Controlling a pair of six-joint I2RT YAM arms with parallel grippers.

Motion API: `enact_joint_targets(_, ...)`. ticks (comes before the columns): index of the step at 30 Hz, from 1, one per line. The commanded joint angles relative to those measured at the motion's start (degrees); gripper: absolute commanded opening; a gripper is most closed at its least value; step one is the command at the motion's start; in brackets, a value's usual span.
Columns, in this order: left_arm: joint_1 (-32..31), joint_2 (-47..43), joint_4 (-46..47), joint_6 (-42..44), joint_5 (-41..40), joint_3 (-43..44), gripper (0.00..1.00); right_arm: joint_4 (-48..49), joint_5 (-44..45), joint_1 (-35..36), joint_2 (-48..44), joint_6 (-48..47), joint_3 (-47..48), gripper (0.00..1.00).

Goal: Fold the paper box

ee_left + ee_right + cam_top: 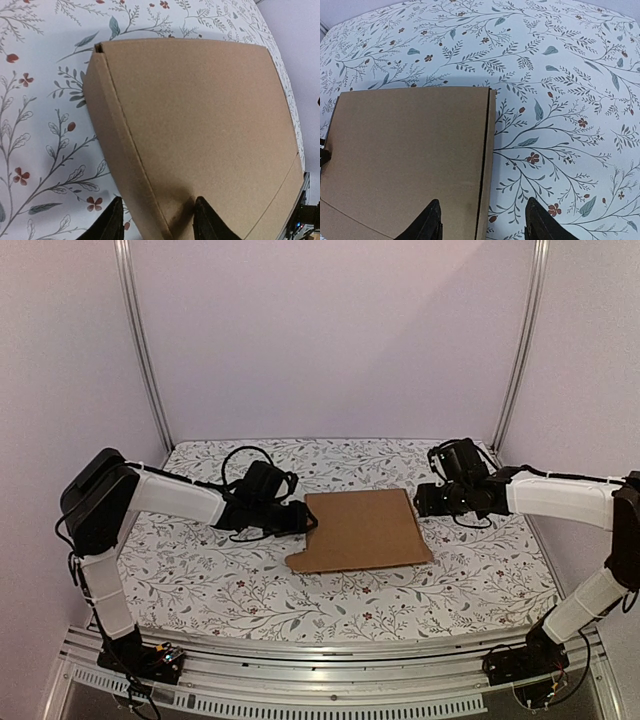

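As paper box lies on worktop, left tool and right tool straddle its edges, left jaws closed on it, right jaws apart, gripping nothing.

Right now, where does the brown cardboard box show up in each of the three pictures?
Top external: the paper box lies flat near the centre of the picture.
Left wrist: the paper box fills the centre and right.
Right wrist: the paper box fills the lower left.
Shared landmark: the floral tablecloth beneath it, seen in all three.

Plain brown paper box (floral white cloth)
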Motion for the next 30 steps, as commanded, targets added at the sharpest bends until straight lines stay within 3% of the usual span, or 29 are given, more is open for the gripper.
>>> enact_joint_targets(1, 0.7, 0.6, -2.2, 0.4, 0.6, -2.7, 0.46, -0.1, -10.6, -4.8, -0.5, 2.7, -1.3, 0.55)
enact_joint_targets(7, 0.8, -0.1, -2.2, -0.1, 1.5, -4.2, 0.46, 3.1, -23.3, -9.6, 4.2, 4.2, -1.2, 0.54)
enact_joint_targets(24, 0.7, -5.2, -2.4, -0.8, 3.7, -9.5, 0.47, 8.8, -31.7, -11.5, 13.7, 7.0, -1.1, 0.41)
enact_joint_targets(30, 0.3, -9.1, -1.7, -1.9, 4.4, -12.8, 0.47, 10.6, -34.6, -11.5, 12.5, 8.6, -3.6, 0.26)
